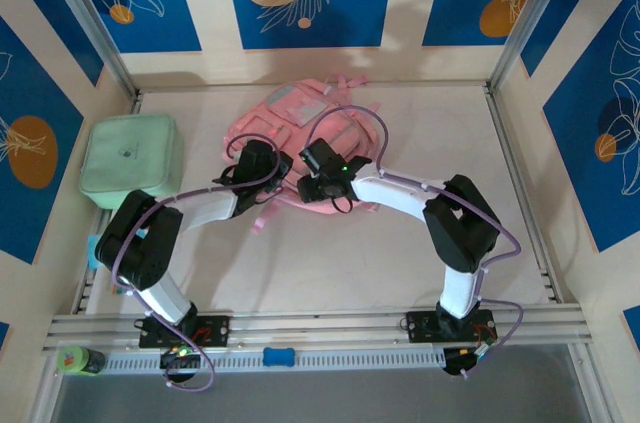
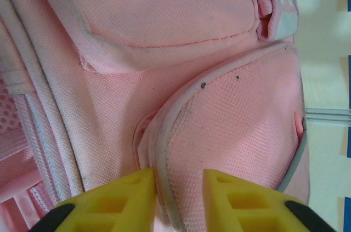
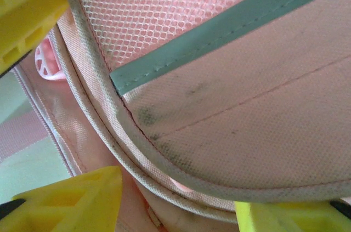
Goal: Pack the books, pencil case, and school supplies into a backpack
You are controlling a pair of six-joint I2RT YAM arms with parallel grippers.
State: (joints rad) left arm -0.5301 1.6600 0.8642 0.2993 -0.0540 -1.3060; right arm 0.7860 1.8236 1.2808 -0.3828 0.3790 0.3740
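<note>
The pink backpack [image 1: 290,113] lies flat at the table's middle back. My left gripper [image 1: 262,171] sits at its near left edge. In the left wrist view the yellow fingers [image 2: 118,202] stand narrowly apart, partly open over the grey piped edge of a front pocket of the backpack [image 2: 164,18]. My right gripper [image 1: 322,181] hovers at the near edge beside it. Its fingers [image 3: 71,202] are wide apart and open over the curved rim of the backpack [image 3: 247,106], gripping nothing. Some light-blue and coloured items show at the table's left edge, partly hidden by my left arm.
A mint-green square lidded box [image 1: 132,161] stands left of the backpack, close to the left arm. A green item [image 1: 75,358] and a small blue item [image 1: 278,355] rest on the front rail. Bare tabletop [image 1: 430,133] lies right of the backpack.
</note>
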